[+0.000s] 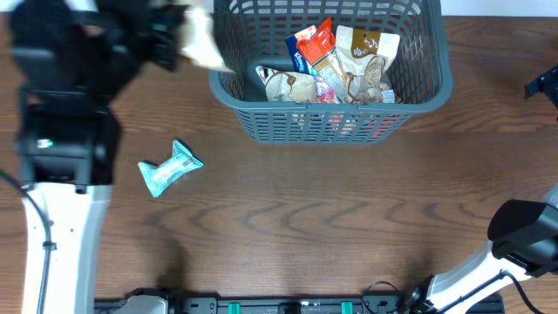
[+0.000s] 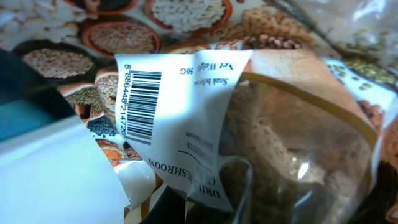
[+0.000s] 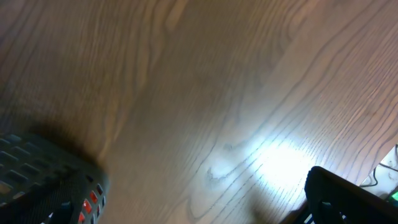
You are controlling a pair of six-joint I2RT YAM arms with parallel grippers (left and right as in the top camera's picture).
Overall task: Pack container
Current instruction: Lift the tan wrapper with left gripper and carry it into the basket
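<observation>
Overhead: dark grey-green slotted plastic basket set at far centre of wooden worktop, partly filled. Clear labelled mushroom packet clamped in left pincer, just left of rim; basket lies rightward. Right pincer well apart, spread wide open.

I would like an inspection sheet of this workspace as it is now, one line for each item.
Surface: wooden table, brown grain.
Job's things: container at the far edge, holding several snack packets; mushroom packet held at its left rim; teal packet lying loose on the table.
Clutter: nothing seen.
Grippers: left gripper shut on the mushroom packet; right gripper at the right edge, jaws wide open.
Cables: dark cable beside the left arm.
Surroundings: nothing seen.
</observation>
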